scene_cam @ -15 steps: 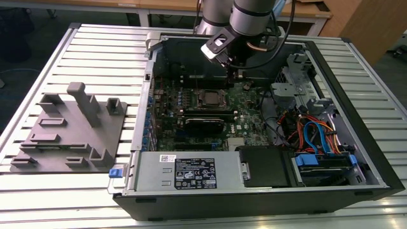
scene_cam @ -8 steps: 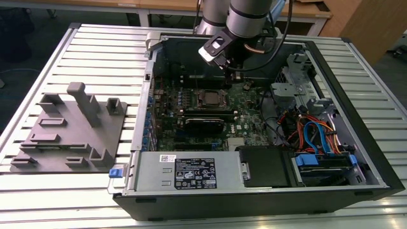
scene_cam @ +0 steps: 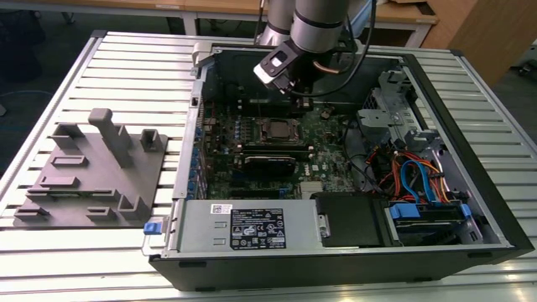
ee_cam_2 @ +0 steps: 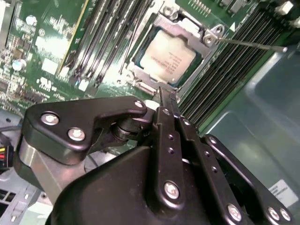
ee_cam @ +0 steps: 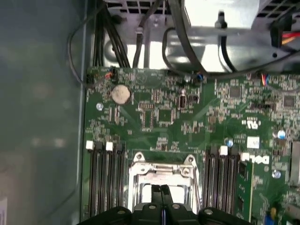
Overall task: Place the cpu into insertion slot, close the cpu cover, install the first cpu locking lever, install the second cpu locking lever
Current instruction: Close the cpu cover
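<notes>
At the exterior view's left, fixture [scene_cam: 92, 170]: it is lying grey on the slatted table [scene_cam: 126, 56], well apart from the work.
Case [scene_cam: 336, 267]: it is lying open at centre frame, with the board facing up.
Slot [scene_cam: 275, 130]: it is sitting in the board's upper middle, just below the arm in the exterior view.
Cpu [ee_cam_2: 166, 58]: it is lying flat in the slot, its silver top showing.
Cover [ee_cam_2: 140, 75]: its frame seems to be lying down around the cpu; whether it is latched I cannot tell.
Lever [ee_cam_2: 248, 44]: a thin rod is sticking out from the slot's corner, its long axis running across the memory slots [ee_cam_2: 229, 70]. I judge it unlatched.
Gripper [ee_cam_2: 163, 93]: the jaws are pressing together on nothing. The tips are pointing at the slot's near edge, just beside it; contact I cannot tell.
Room: memory slots are flanking the slot on both sides. The drive cage [scene_cam: 394, 107] is standing off to the exterior view's right, apart from the gripper.
</notes>
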You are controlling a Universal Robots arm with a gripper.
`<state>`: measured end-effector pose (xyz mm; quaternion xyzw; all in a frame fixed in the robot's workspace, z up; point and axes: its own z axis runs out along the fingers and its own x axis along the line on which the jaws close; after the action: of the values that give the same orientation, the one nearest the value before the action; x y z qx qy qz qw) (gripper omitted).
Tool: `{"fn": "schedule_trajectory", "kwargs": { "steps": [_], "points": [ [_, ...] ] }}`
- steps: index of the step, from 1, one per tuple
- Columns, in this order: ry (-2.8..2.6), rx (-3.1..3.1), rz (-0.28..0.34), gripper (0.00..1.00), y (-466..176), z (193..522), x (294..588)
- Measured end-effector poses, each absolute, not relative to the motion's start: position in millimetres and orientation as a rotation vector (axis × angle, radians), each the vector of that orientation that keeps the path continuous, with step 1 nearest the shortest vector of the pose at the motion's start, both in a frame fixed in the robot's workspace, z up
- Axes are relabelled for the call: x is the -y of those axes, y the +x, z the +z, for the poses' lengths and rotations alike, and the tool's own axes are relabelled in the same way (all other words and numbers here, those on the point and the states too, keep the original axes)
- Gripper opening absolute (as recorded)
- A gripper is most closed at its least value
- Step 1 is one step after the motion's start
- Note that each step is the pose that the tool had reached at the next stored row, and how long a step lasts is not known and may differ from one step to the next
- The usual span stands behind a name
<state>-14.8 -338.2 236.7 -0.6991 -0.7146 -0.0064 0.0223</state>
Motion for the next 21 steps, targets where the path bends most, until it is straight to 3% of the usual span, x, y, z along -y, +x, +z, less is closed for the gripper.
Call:
{"fn": "schedule_trajectory", "kwargs": {
  "steps": [21],
  "points": [
    [-2.169, 2.21, -0.021, 0.1, -59.0, 219.0, 338.2]
  ]
}}
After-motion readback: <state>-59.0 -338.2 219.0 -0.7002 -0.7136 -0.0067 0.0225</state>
